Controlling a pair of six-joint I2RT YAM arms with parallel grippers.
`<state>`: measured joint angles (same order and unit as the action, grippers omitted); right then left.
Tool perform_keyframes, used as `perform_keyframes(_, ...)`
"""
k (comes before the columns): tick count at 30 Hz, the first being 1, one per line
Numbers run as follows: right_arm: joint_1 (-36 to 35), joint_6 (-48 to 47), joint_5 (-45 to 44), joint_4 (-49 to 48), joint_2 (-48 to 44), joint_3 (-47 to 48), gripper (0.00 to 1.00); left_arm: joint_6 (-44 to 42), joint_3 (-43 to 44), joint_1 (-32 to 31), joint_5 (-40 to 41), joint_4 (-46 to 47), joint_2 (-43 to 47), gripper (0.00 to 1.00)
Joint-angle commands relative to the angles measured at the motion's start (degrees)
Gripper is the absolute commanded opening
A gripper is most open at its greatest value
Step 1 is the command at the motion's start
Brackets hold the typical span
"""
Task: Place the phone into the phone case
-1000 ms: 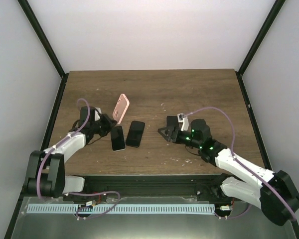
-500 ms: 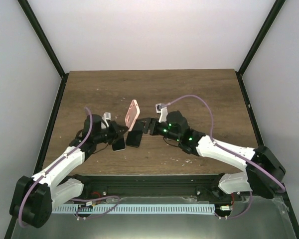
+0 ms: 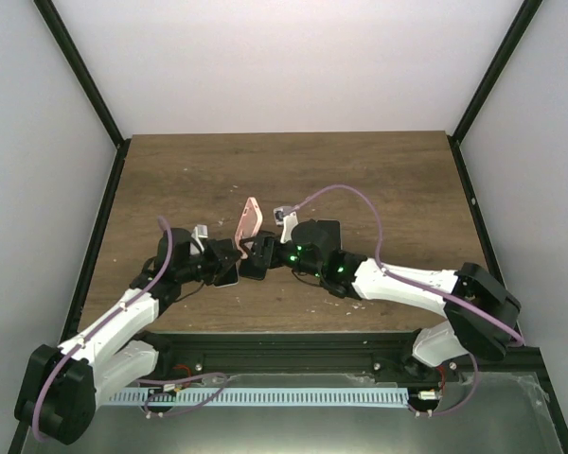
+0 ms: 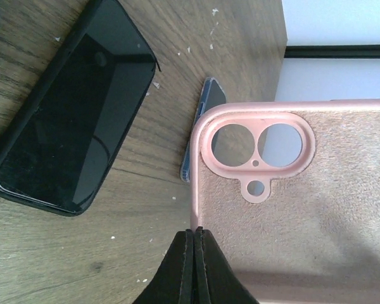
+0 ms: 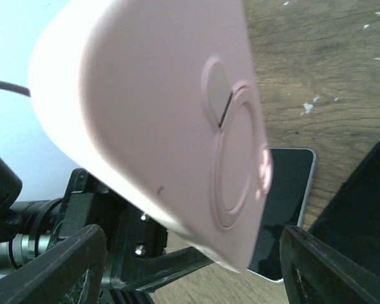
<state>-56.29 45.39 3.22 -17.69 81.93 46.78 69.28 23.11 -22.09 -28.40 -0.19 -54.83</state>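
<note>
My left gripper is shut on the edge of the pink phone case and holds it upright above the table. In the left wrist view the fingertips pinch the case's side rim, and its suede inside and camera cutout face me. My right gripper is open right beside the case. In the right wrist view the case's smooth back fills the space above the spread jaws. A silver-edged phone lies screen up on the table below. It also shows in the left wrist view, only as a sliver at the left edge.
A second phone in a black case lies flat on the wooden table next to the silver-edged phone, and shows under the grippers in the top view. Black frame posts and white walls bound the table.
Both arms have moved toward the table's middle. The left gripper carried the pink case right and back. The right gripper swung left until its open jaws reached the case.
</note>
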Motion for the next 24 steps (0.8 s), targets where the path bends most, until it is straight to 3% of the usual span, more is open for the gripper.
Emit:
perform_keyframes(1,-2.67,-1.64,-3.2,-2.59,1.7,3.76,0.77,1.37,-0.03,-0.24,-1.19,2.69,0.7,0.0)
perform_keyframes(4,-3.11,-1.62,-4.88,-0.99,2.26,4.86,0.76,1.48,0.09,-0.24,-1.14,2.07,2.0,0.0)
perform_keyframes(12,-3.12,-2.52,-9.05,1.38,1.48,5.83,0.36,2.15,0.25,-0.24,-2.51,0.42,5.31,0.0)
perform_keyframes(20,-3.12,-2.41,-9.38,1.9,1.58,6.22,0.25,1.38,0.81,-0.3,-2.72,-2.55,8.24,0.0)
perform_keyframes(24,-3.12,-2.2,-9.26,2.23,1.03,5.51,0.21,-0.18,1.45,-0.24,-1.97,-4.49,9.08,0.07)
